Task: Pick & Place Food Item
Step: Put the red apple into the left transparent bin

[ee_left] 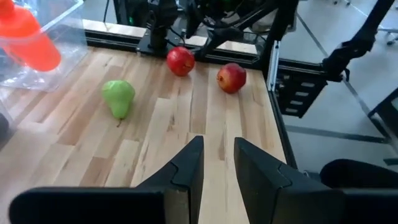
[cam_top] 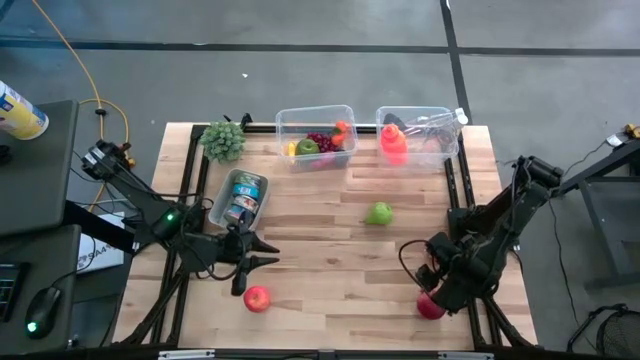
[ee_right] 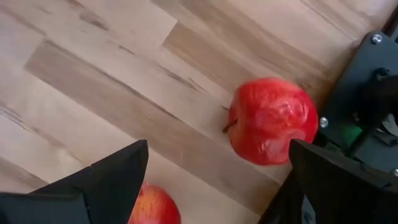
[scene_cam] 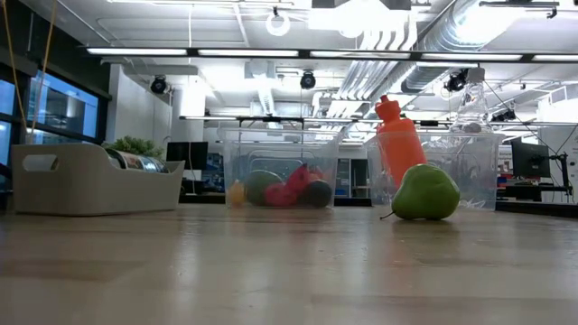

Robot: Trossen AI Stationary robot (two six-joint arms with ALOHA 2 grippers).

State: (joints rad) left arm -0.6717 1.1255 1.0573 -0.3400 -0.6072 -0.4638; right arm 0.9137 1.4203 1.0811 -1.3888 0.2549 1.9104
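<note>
Two red apples (ee_right: 270, 121) (ee_right: 152, 208) lie on the wooden table near its near right corner. My right gripper (ee_right: 217, 180) hangs over them, pointing down and open. The larger apple lies below its two fingers and apart from both. The high view shows one of these apples (cam_top: 430, 306) below that gripper (cam_top: 437, 290). A third red apple (cam_top: 257, 298) rests near the front left, just in front of my left gripper (cam_top: 262, 254). That gripper (ee_left: 219, 168) has a narrow gap between its fingers and holds nothing. A green pear (cam_top: 379, 213) lies mid-table.
At the far edge stand a clear bin of mixed fruit (cam_top: 317, 138) and a clear bin (cam_top: 440, 150) with an orange bottle (cam_top: 393, 143). A grey bin of cans (cam_top: 240, 197) and a green plant (cam_top: 222, 140) are at the left. Black frame rails run along the table's sides.
</note>
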